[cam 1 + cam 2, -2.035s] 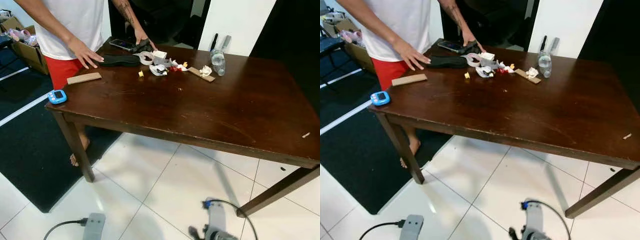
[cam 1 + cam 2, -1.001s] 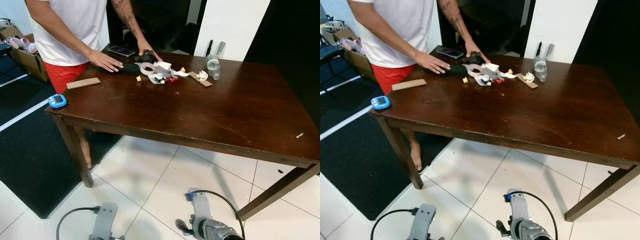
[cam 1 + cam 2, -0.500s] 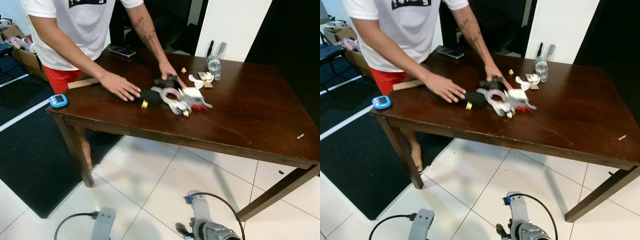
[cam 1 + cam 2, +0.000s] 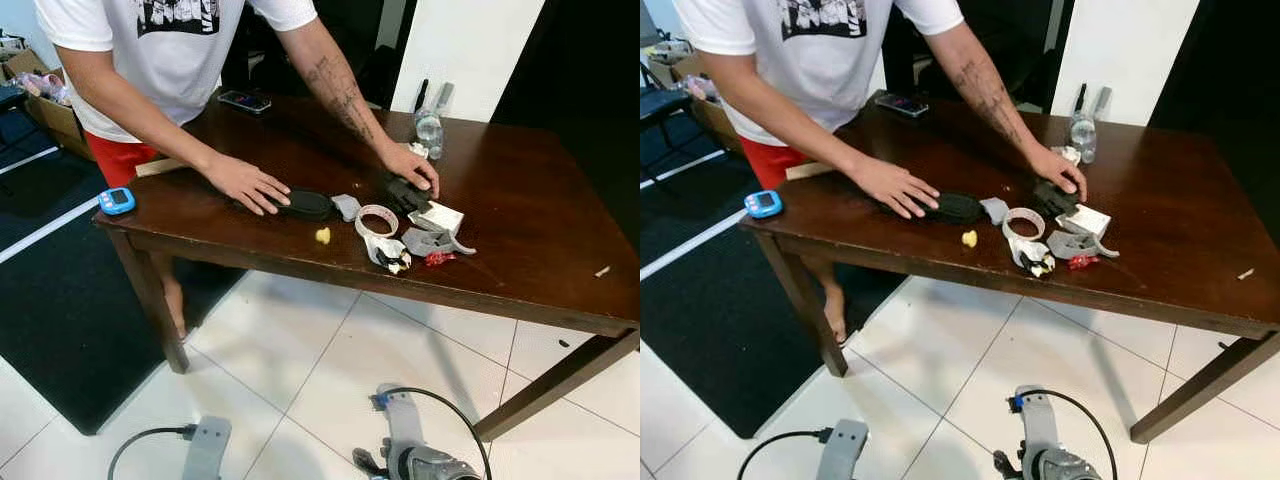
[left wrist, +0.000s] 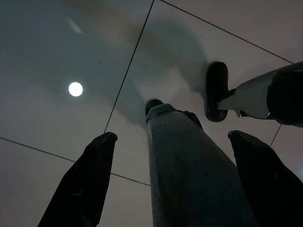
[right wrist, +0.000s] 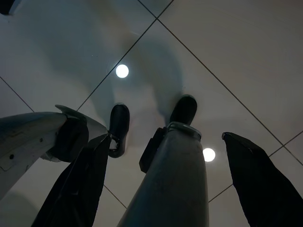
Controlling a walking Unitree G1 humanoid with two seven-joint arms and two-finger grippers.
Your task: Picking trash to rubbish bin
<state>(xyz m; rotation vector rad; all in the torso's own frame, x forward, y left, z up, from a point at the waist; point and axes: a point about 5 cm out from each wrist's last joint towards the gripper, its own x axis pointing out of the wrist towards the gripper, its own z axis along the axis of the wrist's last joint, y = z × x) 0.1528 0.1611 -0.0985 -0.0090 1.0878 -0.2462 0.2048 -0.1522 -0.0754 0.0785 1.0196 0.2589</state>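
Trash — a tape ring, crumpled paper and small scraps — now sits near the front edge of the counter, pushed there by the person's hands from the far side. Left claw and right claw hang over the floor tiles, fingers spread. No writing is clear enough to read.

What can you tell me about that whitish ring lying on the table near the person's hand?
The ring looks like a roll of tape: a pale, whitish band with a pinkish tint and an open hole showing the dark wood through it. It lies flat on the brown table, near the front edge, amid a small pile of scraps. A crumpled white scrap touches its near side; a small grey piece lies just beside it. Neither of the person's hands touches it.
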